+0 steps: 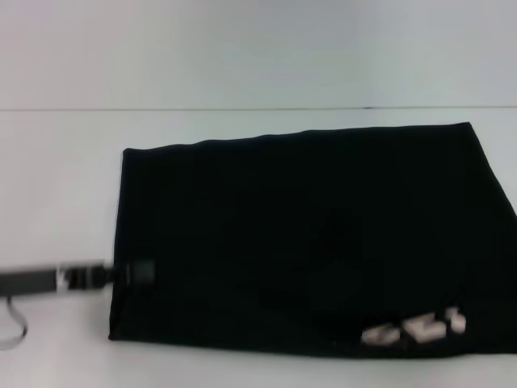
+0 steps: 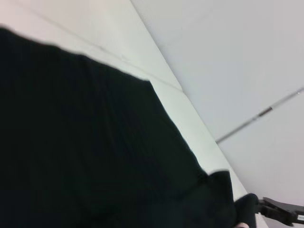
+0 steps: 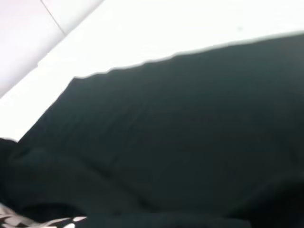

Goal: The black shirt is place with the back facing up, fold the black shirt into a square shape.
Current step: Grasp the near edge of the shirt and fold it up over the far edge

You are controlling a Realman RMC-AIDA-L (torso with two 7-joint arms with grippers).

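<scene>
The black shirt point(image 1: 307, 234) lies on the white table point(image 1: 56, 186) as a wide rectangle, its front part held up by my grippers, with white lettering point(image 1: 414, 327) near its front right corner. My left gripper point(image 1: 139, 273) reaches in from the left and sits at the shirt's left edge, near the front corner. The shirt fills the left wrist view point(image 2: 85, 152) and the right wrist view point(image 3: 180, 137), where the lettering point(image 3: 33, 221) also shows. In the left wrist view a dark rigid piece that looks like my right gripper point(image 2: 278, 211) sits at the shirt's right edge, beside a small raised bunch of cloth point(image 2: 218, 187).
The table's far edge point(image 1: 258, 108) meets a pale wall. A grey strap or cable point(image 1: 14, 327) hangs under my left arm. Bare white tabletop lies left of the shirt and behind it.
</scene>
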